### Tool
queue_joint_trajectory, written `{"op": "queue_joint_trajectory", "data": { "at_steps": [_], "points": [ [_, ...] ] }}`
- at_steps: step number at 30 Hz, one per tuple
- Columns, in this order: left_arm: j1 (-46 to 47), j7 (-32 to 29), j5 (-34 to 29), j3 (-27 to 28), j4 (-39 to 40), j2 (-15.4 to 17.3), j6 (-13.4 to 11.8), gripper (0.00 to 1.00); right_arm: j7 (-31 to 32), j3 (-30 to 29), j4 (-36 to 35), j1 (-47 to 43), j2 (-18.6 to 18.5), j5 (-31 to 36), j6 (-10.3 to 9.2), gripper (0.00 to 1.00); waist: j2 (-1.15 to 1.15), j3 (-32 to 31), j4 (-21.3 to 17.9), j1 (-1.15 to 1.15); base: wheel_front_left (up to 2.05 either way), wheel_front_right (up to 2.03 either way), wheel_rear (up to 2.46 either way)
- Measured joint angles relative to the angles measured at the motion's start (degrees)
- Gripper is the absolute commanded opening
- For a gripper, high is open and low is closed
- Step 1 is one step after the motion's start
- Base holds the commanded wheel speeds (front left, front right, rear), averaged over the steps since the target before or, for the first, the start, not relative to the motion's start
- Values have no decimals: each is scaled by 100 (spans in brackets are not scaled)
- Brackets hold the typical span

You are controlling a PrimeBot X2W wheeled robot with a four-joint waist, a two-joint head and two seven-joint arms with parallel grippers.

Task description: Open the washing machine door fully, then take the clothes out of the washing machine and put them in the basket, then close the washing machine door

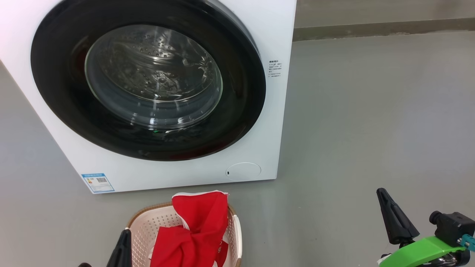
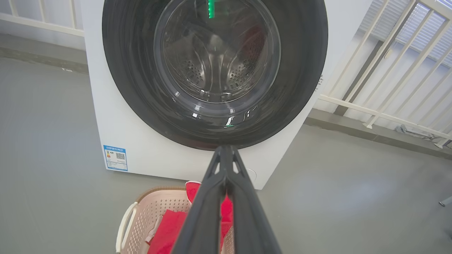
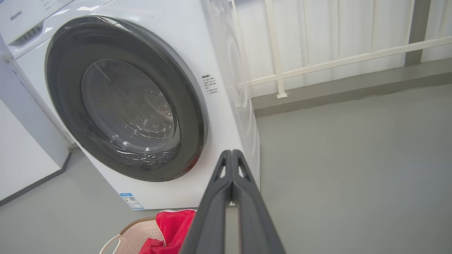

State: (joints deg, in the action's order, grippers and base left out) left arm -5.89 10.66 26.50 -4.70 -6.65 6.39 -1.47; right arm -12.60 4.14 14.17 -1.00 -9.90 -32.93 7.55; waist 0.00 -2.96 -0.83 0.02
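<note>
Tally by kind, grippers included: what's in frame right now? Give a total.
washing machine: 1
washing machine door: 1, closed
basket: 1
red clothes: 1 heap in the basket; number of garments cannot be told
left gripper: 1, shut
right gripper: 1, shut
Total: 6

Clothes (image 1: 196, 230) in the basket (image 1: 146, 230), basket on the floor (image 1: 371, 111) before the washing machine (image 1: 272, 129), door (image 1: 55, 85) closed on its front

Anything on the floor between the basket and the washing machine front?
Nothing. In the head view a narrow strip of bare grey floor separates the basket from the washing machine; the clothes drape over the basket's far rim.
</note>
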Motion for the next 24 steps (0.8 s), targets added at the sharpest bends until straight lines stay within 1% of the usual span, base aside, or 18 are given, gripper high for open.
{"op": "queue_joint_trajectory", "data": {
  "at_steps": [24],
  "points": [
    [146, -357, 1374, 186, -176, -65, 158, 0, 400, -246, 25, 21, 166, -1263, 0, 0, 0, 67, 18, -1, 0, 0, 0]
  ]
}}
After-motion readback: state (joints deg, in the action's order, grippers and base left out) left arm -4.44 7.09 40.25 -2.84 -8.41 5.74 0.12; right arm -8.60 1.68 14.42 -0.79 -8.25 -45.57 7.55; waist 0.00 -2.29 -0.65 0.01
